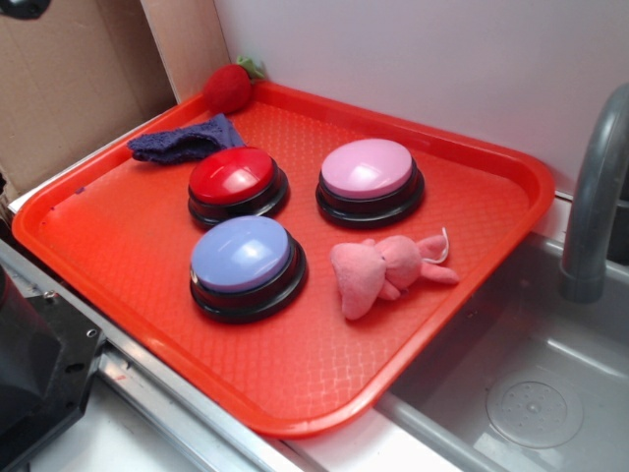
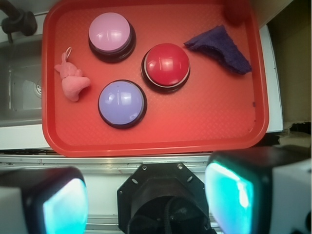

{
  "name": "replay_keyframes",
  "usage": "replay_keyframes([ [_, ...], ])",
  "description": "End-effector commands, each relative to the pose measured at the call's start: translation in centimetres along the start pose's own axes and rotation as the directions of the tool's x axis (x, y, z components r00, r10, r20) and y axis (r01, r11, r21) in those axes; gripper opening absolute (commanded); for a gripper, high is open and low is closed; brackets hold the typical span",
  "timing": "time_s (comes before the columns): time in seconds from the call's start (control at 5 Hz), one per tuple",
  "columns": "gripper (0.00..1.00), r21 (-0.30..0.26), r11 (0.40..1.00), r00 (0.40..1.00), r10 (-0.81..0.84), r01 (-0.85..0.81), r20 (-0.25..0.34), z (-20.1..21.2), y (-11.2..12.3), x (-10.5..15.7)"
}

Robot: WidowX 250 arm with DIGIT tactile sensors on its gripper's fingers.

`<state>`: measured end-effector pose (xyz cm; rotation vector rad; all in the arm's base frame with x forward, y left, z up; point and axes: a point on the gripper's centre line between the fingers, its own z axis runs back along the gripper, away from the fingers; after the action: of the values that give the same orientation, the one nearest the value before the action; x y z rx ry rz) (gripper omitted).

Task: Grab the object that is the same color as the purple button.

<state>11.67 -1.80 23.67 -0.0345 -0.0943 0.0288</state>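
Hanging above the near edge of the scene, the gripper (image 2: 146, 200) shows in the wrist view with its two fingers (image 2: 63, 204) spread wide apart and nothing between them. They sit over the counter (image 2: 146, 163), short of the red tray (image 1: 295, 388) and clear of everything on it.

On the tray, the nearest thing to the arm is the purple button (image 1: 243, 258), with a pale lavender-blue dome on a black base. Just beside it, toward the sink (image 1: 531, 393), lies a pink plush toy (image 1: 378, 270), close to the tray's edge. Behind the purple button stands a red button (image 1: 234, 179), and next to that, nearer the wall, a pink button (image 1: 369, 172). The three buttons stand close together but apart.

Farther back, the dark purple cloth (image 1: 182, 141) lies crumpled flat on the tray, just beyond the red button and not touching it. Past the cloth, in the far corner of the tray, sits a red plush strawberry (image 1: 228, 87). A grey faucet (image 1: 595, 197) rises over the sink.
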Motion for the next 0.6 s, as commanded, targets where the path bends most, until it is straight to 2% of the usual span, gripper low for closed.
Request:
replay_keyframes([
  [0.0,1.0,0.0,1.0,1.0,0.0,0.0,0.0,0.0,0.0,0.0],
  [0.2,1.0,-0.044,0.966,0.967,0.254,-0.254,-0.019,-1.5,2.0,2.4],
  [0.4,1.0,-0.024,0.875,0.875,0.483,-0.483,0.01,-2.8,3.5,4.6],
])
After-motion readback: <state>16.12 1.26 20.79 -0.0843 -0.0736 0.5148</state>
